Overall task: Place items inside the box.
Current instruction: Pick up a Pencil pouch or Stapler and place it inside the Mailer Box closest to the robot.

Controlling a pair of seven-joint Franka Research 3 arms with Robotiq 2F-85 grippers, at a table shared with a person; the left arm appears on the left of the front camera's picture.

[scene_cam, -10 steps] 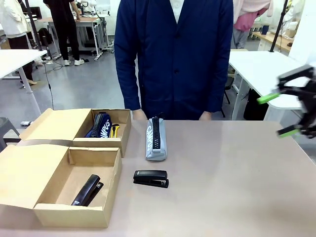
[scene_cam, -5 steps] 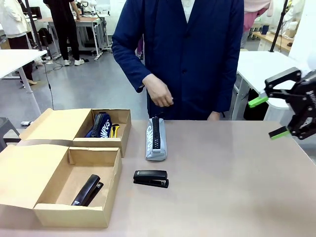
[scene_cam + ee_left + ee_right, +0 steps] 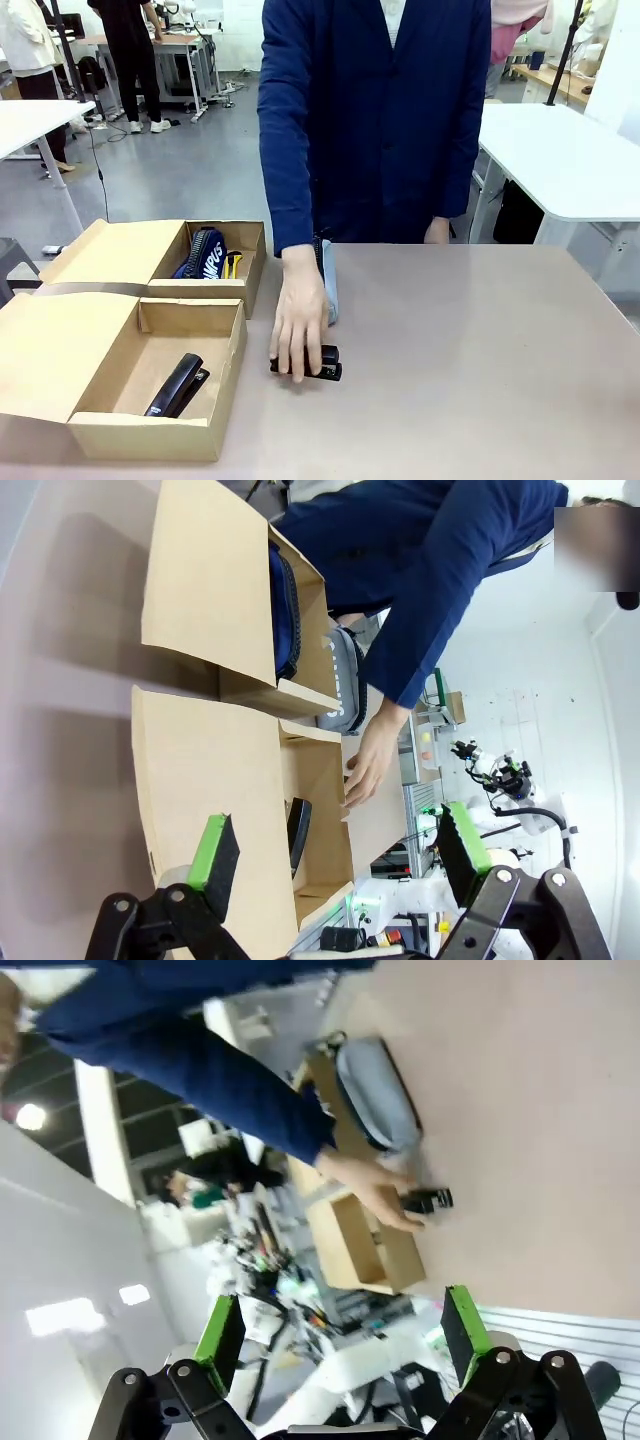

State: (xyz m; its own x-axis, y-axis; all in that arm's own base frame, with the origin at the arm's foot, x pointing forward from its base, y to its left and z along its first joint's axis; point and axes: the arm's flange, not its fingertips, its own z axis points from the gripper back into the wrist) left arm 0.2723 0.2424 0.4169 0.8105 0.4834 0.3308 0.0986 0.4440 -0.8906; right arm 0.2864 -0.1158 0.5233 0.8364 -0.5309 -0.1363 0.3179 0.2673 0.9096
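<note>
The left gripper (image 3: 335,850) is held off to the side of the box (image 3: 150,436) with its green pads spread wide and nothing between them. The right gripper (image 3: 338,1332) is just as wide and empty, held high and well apart from the box.

Inside the box lies one stapler (image 3: 176,384), near its front wall. A second black stapler (image 3: 328,363) sits on the table just right of the box, under the person's hand (image 3: 299,328). The fingers seem to be closing on it, though the grip itself is hidden. The grey pencil case (image 3: 329,292) lies beyond the box's far right corner, partly behind the forearm. Touching the box's far wall, a smaller carton (image 3: 250,262) holds the navy pouch (image 3: 204,254) and the yellow utility knife (image 3: 232,263).

The step in hand looks like the loose stapler's transfer, led by the person. Any robot move next calls for waiting until that hand clears. An arm would then pinch the item across its narrow body and lift it over the box's right wall.
</note>
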